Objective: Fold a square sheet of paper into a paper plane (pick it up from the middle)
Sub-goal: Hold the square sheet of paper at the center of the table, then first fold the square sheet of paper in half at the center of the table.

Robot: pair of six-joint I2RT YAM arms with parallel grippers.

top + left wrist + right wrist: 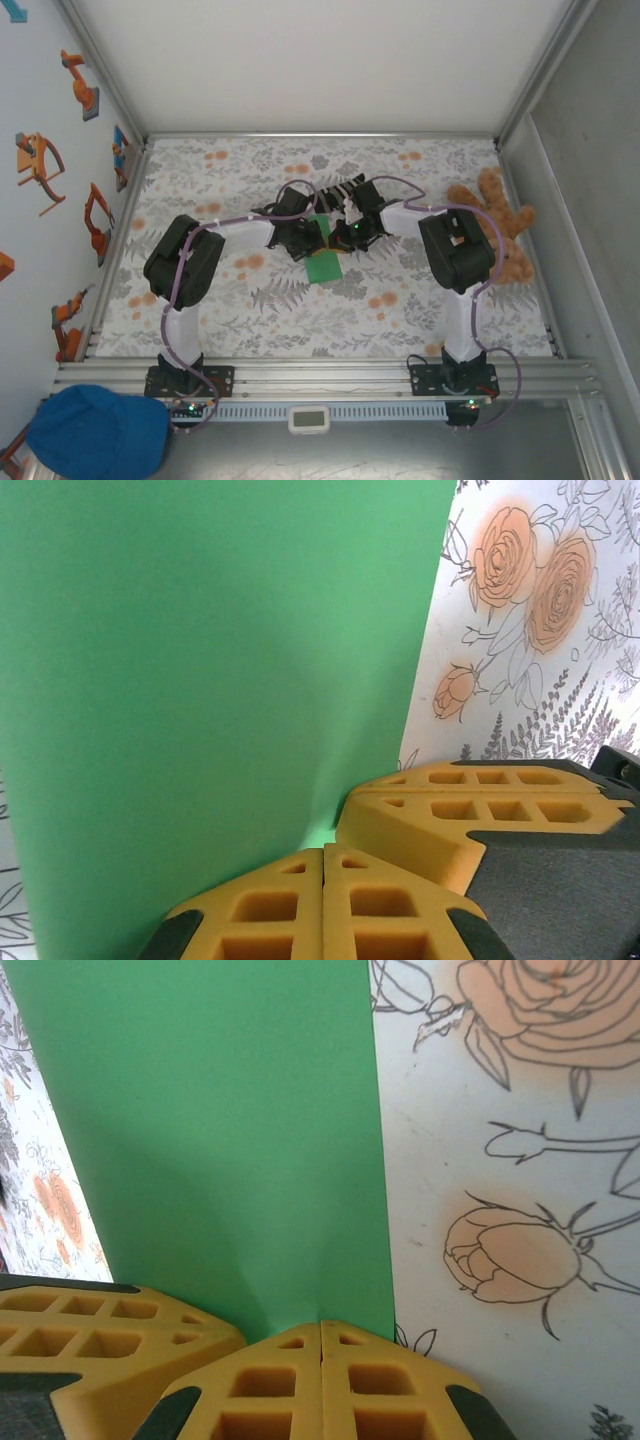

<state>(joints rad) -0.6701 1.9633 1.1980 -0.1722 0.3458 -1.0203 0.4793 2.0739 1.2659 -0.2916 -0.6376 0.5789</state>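
Clenches the left pincer on the middle of the square sheet of paper, yellow pads shut flat with the green pinched in the seam between them. Does likewise with the right pincer, shut on the sheet's middle just beside the left, and seen from the left wrist as a second yellow pair close at the right.

Grips at two neighbouring spots near the middle of the sheet, probably to keep so thin a sheet from drooping or twisting, and perhaps to fix a line for running a crease. Shows a faint pucker just above each grip, otherwise a smooth, flat green face spreading away from the pads.

Seen from above, places the sheet at the centre of the floral desk, reaching both behind the meeting wrists and toward the near side. Free ends resting on the desk or hanging clear: cannot tell.

Leaves the striped sock just behind the pincers and the teddy bear well off to the right, both outside the folding area.

Looks early in the task, with no dart shape formed yet.
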